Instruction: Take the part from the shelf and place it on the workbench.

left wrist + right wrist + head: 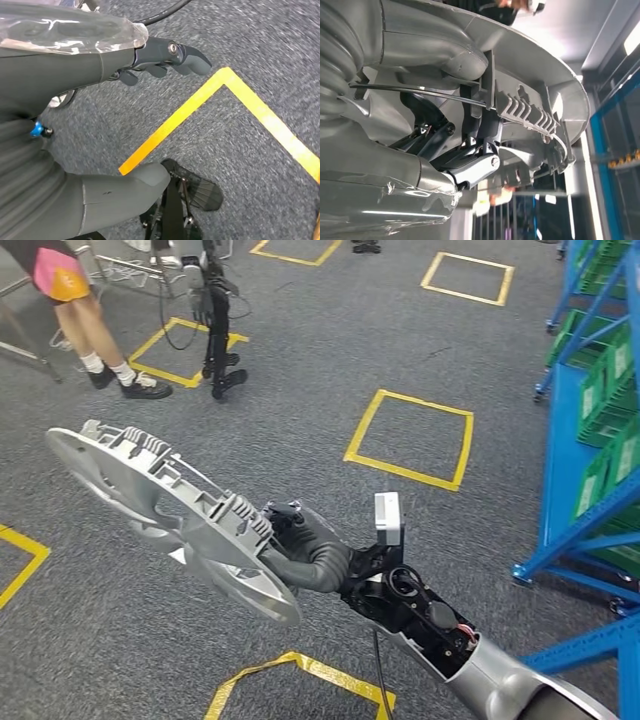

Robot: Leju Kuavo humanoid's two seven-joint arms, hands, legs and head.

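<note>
The right hand (298, 540) is gripping the grey plastic part (166, 505) by one end, so the part is sticking out leftward from the hand above the carpeted floor (317, 370). The left hand (166, 57) is hanging over a yellow floor line (211, 95), holding nothing, its fingers loosely apart. Blue shelving (596, 420) is standing to the right.

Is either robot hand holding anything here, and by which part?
The right robot hand grips the grey plastic part at its near end, by the ribbed section. The left robot hand holds nothing.
</note>
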